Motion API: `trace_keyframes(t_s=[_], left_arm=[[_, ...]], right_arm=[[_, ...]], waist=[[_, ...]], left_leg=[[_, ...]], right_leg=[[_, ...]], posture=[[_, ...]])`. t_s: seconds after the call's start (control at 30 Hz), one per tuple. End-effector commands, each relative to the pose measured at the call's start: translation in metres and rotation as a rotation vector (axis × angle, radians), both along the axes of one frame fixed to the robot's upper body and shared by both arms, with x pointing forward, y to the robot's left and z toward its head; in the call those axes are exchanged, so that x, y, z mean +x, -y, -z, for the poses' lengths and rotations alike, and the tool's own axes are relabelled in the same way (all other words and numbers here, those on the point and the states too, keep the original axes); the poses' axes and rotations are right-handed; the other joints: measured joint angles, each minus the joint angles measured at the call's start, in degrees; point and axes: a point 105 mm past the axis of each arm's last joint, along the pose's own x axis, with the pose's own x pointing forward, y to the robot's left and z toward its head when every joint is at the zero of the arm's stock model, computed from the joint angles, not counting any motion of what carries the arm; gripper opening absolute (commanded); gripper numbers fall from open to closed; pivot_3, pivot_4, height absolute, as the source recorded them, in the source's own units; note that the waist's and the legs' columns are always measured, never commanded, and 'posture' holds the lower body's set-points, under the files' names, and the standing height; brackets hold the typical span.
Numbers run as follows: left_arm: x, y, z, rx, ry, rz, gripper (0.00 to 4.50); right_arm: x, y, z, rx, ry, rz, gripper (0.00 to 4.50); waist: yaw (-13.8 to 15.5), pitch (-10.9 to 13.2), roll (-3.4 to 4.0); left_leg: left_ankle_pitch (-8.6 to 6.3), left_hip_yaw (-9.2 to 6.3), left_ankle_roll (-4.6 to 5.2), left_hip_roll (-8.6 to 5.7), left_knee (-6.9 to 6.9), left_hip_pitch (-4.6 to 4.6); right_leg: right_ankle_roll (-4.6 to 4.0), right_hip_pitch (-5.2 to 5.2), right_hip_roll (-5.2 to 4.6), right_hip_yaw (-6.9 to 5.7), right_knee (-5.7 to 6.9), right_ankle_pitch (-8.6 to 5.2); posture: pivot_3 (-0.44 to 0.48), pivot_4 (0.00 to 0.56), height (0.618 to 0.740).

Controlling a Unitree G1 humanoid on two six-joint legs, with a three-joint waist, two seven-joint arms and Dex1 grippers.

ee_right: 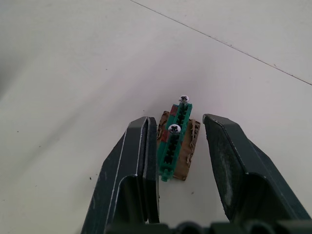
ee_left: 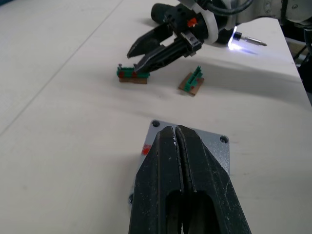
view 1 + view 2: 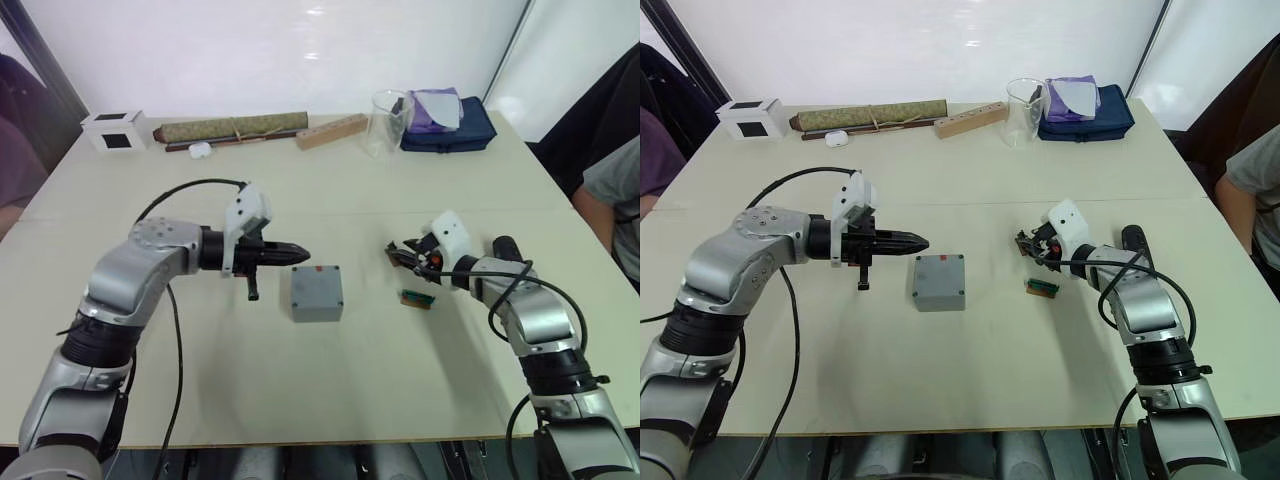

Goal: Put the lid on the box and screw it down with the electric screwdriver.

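Left tool (image 3: 298,253) is the black two-finger one, fingers pressed together with nothing between them, hanging just off the box's 9 o'clock side. There's a small black stub pointing down under that wrist; can't tell what it is.

The small square grey cast-metal box (image 3: 317,292) sits about dead centre of the pale matte table (image 3: 330,190). From the left wrist view the thin flat grey metal lid (image 2: 214,146) looks already seated on top, corner holes showing, red mark near its edge. My guess: stiff, fairly dense, smooth painted faces, so it'll slide on the table if nudged. Pinch it across two opposite side walls, not the top.

At its 3 o'clock are two little green-and-brown bit holders. The near one (image 3: 416,298) lies loose. The far one (image 1: 176,144) stands between the right tool's (image 1: 180,146) spread fingers, which bracket it without visibly closing on it. It carries a couple of tiny pan-head screws, light and easy to knock over or scatter.

The thick black cylindrical electric screwdriver (image 2: 246,40) lies on the table right behind the right arm, thin metal bit out, a white light glowing at its nose. Probably hefty and slick-bodied, so grab mid-barrel.
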Motion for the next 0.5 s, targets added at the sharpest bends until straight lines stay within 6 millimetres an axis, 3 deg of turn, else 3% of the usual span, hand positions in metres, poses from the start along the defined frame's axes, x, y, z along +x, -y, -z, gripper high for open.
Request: trace_keyframes(t_s=[0.03, 0.17, 0.5], left_arm=[[-0.0007, -0.001, -0.0083, -0.005, 0.049, 0.001, 0.0], [0.0, -0.0013, -0.0079, -0.006, 0.05, -0.005, 0.0], [0.0016, -0.0017, -0.0085, -0.008, 0.054, -0.013, 0.0]], right_arm=[[0.0041, -0.0044, -0.0125, -0.003, 0.054, -0.015, 1.27], [0.0045, -0.0055, -0.0112, -0.007, 0.055, -0.017, 0.04], [0.0039, -0.0018, -0.0176, -0.037, 0.104, -0.033, 0.04]], waist=[[0.02, 0.0, 0.0], [0.0, 0.0, 0.0], [-0.02, 0.0, 0.0]], left_leg=[[0.0, 0.0, 0.0, 0.0, 0.0, 0.0], [0.0, 0.0, 0.0, 0.0, 0.0, 0.0], [0.0, 0.0, 0.0, 0.0, 0.0, 0.0]], right_leg=[[0.0, 0.0, 0.0, 0.0, 0.0, 0.0], [0.0, 0.0, 0.0, 0.0, 0.0, 0.0], [0.0, 0.0, 0.0, 0.0, 0.0, 0.0]], posture=[[0.0, 0.15, 0.74], [0.0, 0.15, 0.74], [0.0, 0.15, 0.74]])
